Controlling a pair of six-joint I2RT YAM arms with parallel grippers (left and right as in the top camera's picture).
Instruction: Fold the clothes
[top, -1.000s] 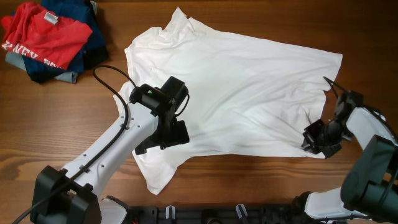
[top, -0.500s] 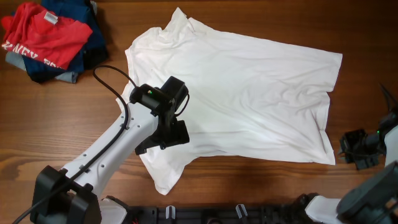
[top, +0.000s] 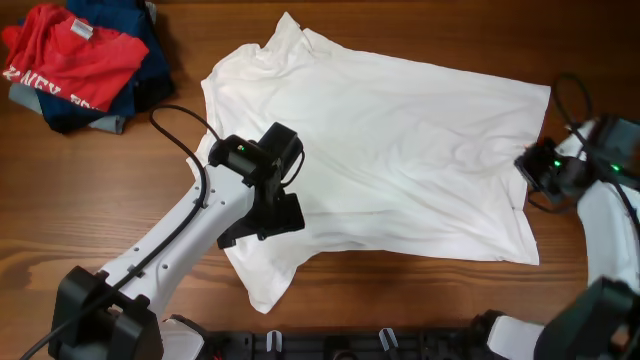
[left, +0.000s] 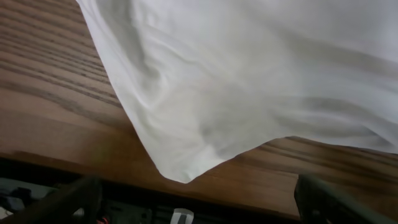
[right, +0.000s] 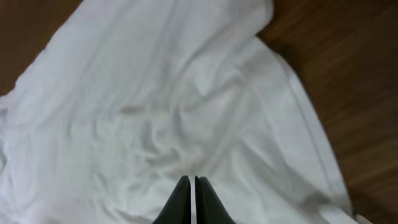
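Observation:
The white shirt (top: 400, 150) lies spread flat and wrinkled across the wooden table, with its collar end at the far left. My left gripper (top: 262, 222) hovers over the shirt's near-left part. In the left wrist view its fingers (left: 199, 188) are wide apart and empty, and a shirt corner (left: 180, 171) lies between them on the wood. My right gripper (top: 532, 170) is at the shirt's right edge. In the right wrist view its fingers (right: 191, 182) are pressed together with nothing between them, well above the cloth (right: 155, 112).
A red printed T-shirt (top: 65, 60) lies on navy blue garments (top: 150, 70) at the far left corner. A black rail (top: 380, 345) runs along the table's front edge. Bare wood (top: 100, 200) shows left of the shirt.
My right gripper left the shirt's near-right corner, swung out to the right, then moved up to the right edge. That corner now lies flatter and further out. The left arm has not moved.

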